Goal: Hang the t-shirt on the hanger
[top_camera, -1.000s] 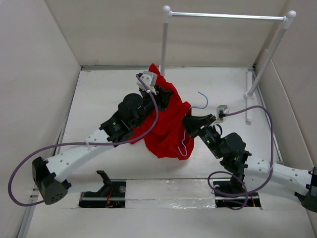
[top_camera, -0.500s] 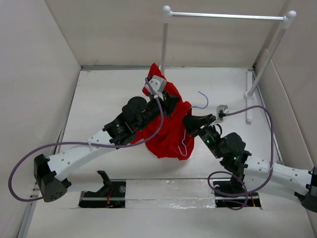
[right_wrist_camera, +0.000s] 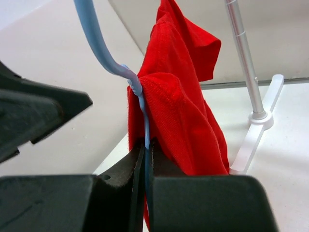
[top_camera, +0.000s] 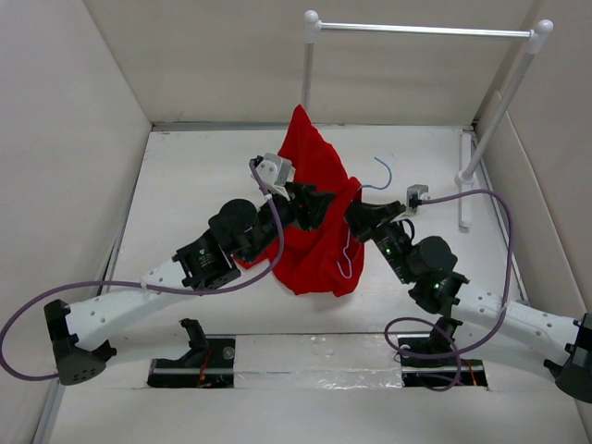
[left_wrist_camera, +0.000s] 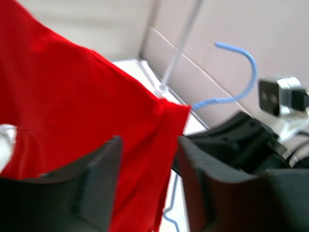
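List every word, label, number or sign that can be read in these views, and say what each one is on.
No text can be read in any view.
The t-shirt is plain red cloth with no print showing.
A white patch at the frame edge in the left wrist view is too blurred to read.
The hanger and the white rack carry no visible marks.

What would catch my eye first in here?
A bright red t-shirt hangs bunched above the middle of the white table. The right gripper pinches a thin blue hanger with the shirt draped over it, and a white rack stands at the back.
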You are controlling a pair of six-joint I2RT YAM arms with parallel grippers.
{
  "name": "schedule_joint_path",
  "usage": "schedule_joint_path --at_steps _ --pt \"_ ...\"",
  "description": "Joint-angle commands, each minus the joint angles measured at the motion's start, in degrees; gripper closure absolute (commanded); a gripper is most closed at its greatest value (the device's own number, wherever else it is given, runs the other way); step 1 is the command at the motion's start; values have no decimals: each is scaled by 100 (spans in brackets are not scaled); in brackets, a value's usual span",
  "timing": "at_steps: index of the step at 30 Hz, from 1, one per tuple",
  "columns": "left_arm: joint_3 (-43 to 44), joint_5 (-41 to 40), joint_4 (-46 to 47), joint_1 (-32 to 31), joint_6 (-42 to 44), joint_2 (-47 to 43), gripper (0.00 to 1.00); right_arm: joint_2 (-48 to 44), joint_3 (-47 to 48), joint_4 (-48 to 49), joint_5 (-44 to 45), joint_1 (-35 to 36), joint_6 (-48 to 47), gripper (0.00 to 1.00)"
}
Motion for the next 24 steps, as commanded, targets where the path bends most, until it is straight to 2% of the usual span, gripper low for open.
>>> schedule_joint_path --at_steps 1,2,7,11,15,20,22,24 --pt "57 -925 231 6 -19 -45 51 -102 135 368 -190 -25 140 100" --pt "75 -960 248 58 -18 -1 46 -120 126 359 -207 -25 184 100" --pt "223 92 486 716 148 324 45 -164 117 271 -497 -25 149 100" --pt "400 664 582 779 -105 536 42 -129 178 87 -559 -25 158 100" --pt "-73 1130 1397 779 -676 369 46 -58 100 165 -506 -25 219 100" --pt "-382 1438 1760 779 -1011 246 61 152 117 227 -515 -25 184 100" --pt "-400 1430 1779 779 -1064 298 60 179 99 314 -497 -25 202 100" --pt "-112 1281 1341 779 -1073 490 58 240 117 367 -506 -25 193 100"
